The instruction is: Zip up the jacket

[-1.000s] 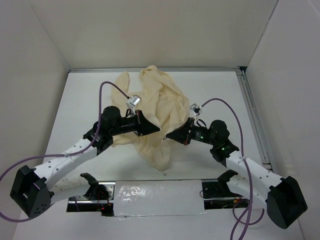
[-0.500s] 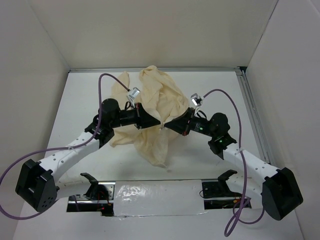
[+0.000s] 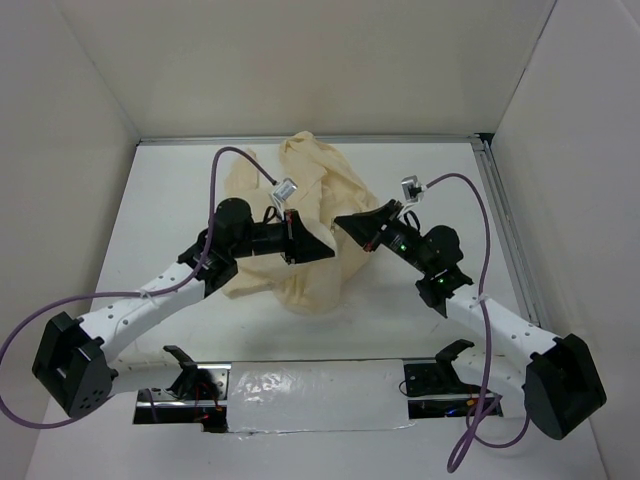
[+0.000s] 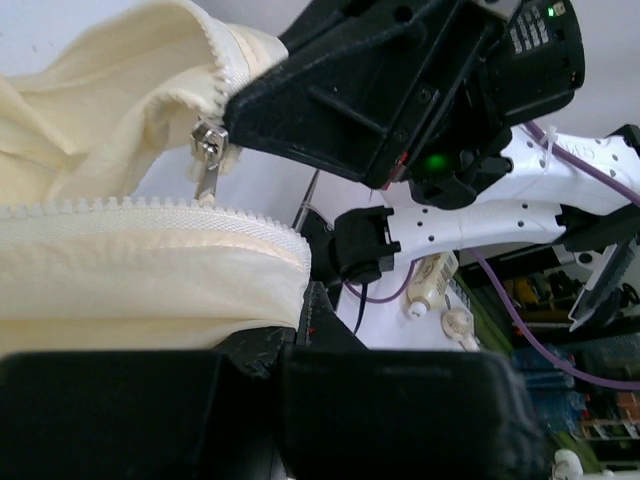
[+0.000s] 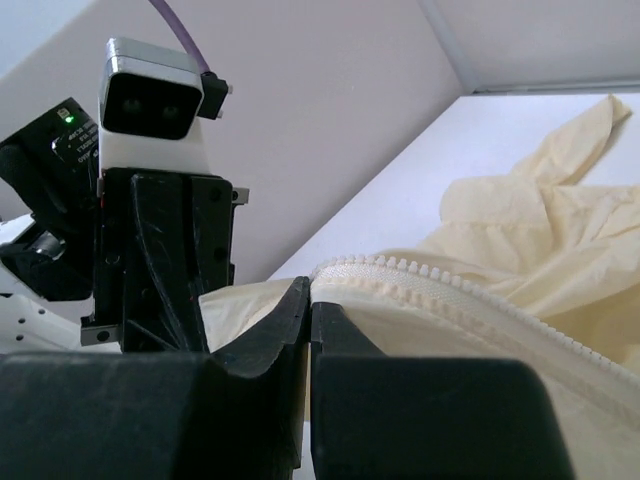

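Observation:
The pale cream jacket (image 3: 320, 185) lies bunched at the middle back of the table, its lower part lifted. My left gripper (image 3: 326, 250) is shut on one zipper edge (image 4: 150, 215), whose teeth run along the fabric. My right gripper (image 3: 345, 222) is shut on the other zipper edge (image 5: 420, 285), just across from the left one. In the left wrist view the metal zipper slider (image 4: 208, 145) hangs at the tip of the right gripper (image 4: 240, 105). The jacket's front and its dark spot are hidden in the folds.
White walls enclose the table on three sides. A metal rail (image 3: 505, 230) runs along the right side. A foil-covered strip (image 3: 310, 395) lies at the near edge between the arm bases. Small bottles (image 4: 430, 285) show beyond the table in the left wrist view.
Both grippers have risen and moved toward the back and farther apart, each still gripping the jacket. The jacket's lower hem has lifted off the table and drawn back.

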`<state>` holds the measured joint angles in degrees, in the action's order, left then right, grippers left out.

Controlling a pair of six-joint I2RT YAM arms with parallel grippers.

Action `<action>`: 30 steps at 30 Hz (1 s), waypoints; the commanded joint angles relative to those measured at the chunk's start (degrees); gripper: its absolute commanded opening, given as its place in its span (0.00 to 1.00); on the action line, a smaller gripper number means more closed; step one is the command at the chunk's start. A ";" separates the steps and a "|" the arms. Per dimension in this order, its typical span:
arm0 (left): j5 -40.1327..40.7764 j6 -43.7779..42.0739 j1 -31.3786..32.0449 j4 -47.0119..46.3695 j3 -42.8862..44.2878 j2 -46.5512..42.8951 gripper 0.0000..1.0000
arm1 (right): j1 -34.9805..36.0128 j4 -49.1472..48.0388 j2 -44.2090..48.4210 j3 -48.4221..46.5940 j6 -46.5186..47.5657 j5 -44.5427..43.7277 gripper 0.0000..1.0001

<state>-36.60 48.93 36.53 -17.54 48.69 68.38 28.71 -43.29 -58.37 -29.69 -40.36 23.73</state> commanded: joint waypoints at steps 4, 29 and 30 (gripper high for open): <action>6.00 -3.40 -0.06 0.66 4.57 -2.81 0.00 | 0.38 -2.87 3.08 -3.00 3.09 0.35 0.00; 3.47 -5.16 -2.78 -6.01 7.57 -0.18 0.00 | -0.67 0.84 4.67 -0.46 0.55 6.95 0.00; 3.55 -5.16 -2.78 -6.01 7.39 -0.18 0.00 | -0.67 0.05 4.41 -0.02 0.11 7.04 0.00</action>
<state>-31.35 44.97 33.93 -18.44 53.80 68.23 28.12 -38.28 -53.45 -29.63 -39.09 29.56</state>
